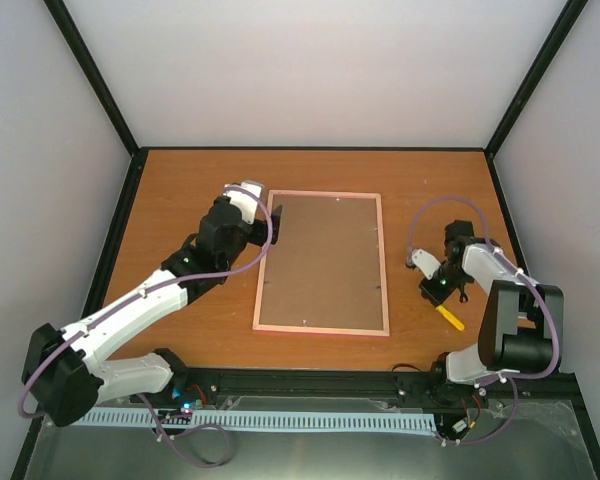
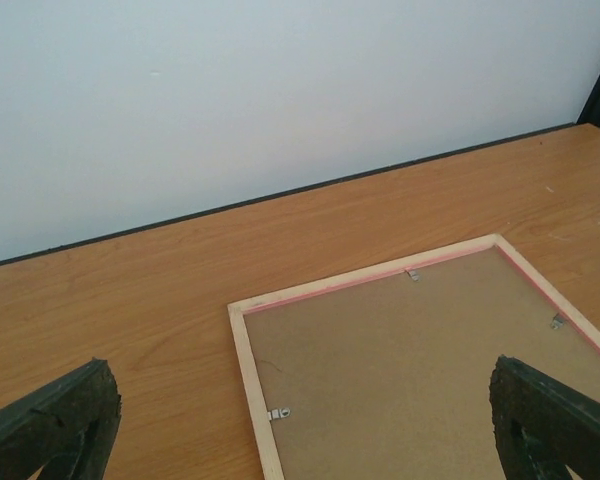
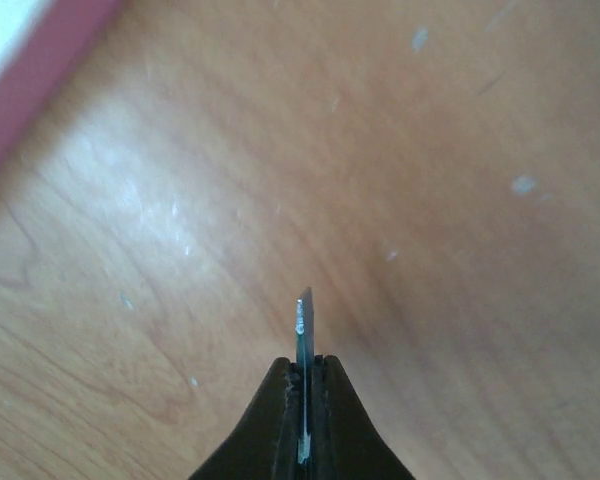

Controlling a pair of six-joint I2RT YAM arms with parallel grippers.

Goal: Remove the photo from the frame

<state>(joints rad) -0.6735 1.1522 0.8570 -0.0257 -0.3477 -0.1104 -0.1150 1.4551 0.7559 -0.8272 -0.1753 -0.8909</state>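
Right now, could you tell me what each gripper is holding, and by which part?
The right gripper pinches the screwdriver by its metal shaft, blade tip protruding; left gripper is open, empty.

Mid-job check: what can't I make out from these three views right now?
- The photo: hidden in every view; the pink-bordered rectangular frame lies back up, its brown backing panel covering it.
- The yellow-handled screwdriver: top view, the right arm hides all but the handle; right wrist view shows only its blade tip in the shut right gripper.
- The left gripper: fingers cut off by the left wrist view's bottom edge; only partly in sight past its wrist from above.
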